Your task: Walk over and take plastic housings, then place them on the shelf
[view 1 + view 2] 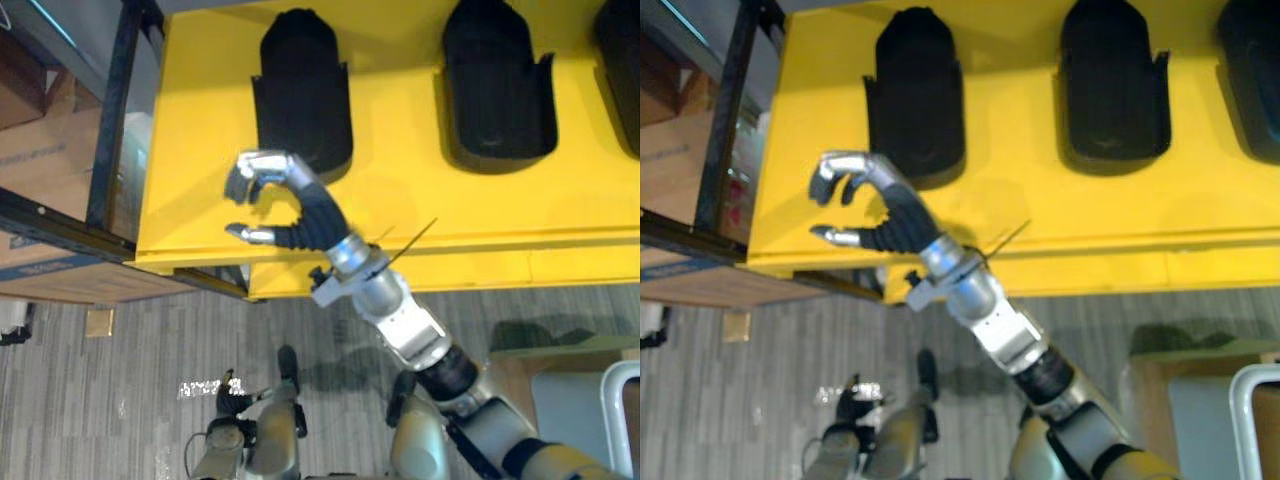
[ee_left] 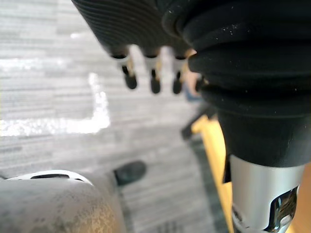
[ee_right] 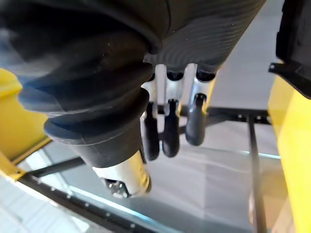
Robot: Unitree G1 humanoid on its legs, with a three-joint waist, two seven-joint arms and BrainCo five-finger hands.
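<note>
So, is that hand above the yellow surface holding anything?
Empty. The right hand shows bare yellow shelf between its fingers and thumb.

- Grey wood-grain plank floor (image 1: 140, 350), below the front edge of the yellow shelf (image 1: 400, 215).
- Bright patch of glare (image 1: 205, 387) on the planks, low in the head views.
- Black metal frame (image 1: 108, 130), just beside the shelf's left end.
- Brown cardboard box (image 1: 40, 160) past the frame, far left.
- Small tan square (image 1: 98, 322), flat on the floor at left.
- Tan board (image 1: 520, 375) and pale-rimmed grey object (image 1: 600, 420) at lower right; nature unclear.
</note>
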